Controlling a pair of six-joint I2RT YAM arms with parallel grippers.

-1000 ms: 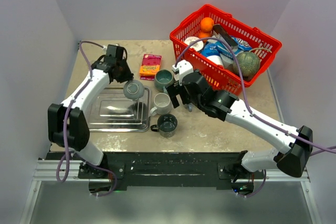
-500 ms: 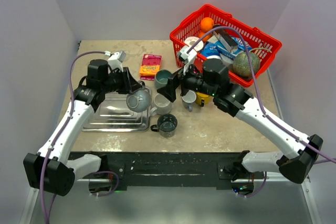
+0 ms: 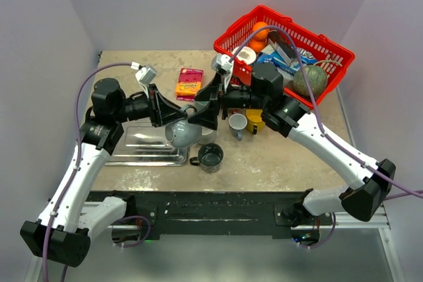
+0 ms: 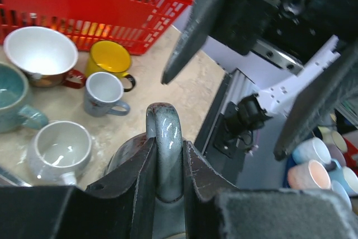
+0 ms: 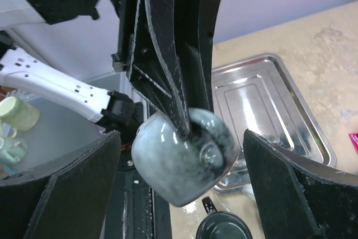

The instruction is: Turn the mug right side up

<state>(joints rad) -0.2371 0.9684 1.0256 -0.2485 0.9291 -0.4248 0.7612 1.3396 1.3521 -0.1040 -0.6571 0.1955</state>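
Note:
The grey-blue mug (image 3: 183,132) hangs tilted in the air over the tray's near right corner. My left gripper (image 3: 173,118) is shut on its handle (image 4: 165,138), which sits pinched between the two pads. My right gripper (image 3: 200,107) is open and faces the left one. In the right wrist view its fingers (image 5: 72,194) stand wide on either side of the mug (image 5: 182,166) without touching it. The mug's opening is not visible.
A steel tray (image 3: 135,144) lies below on the left. A dark mug (image 3: 211,156), a small grey mug (image 3: 236,123), a yellow mug (image 3: 255,124) and a white mug (image 4: 59,149) stand on the table. A red basket (image 3: 317,44) sits back right, a candy packet (image 3: 190,82) behind.
My left arm has carried the mug forward, right and higher, off the tray. My right gripper has swung left and now straddles the mug.

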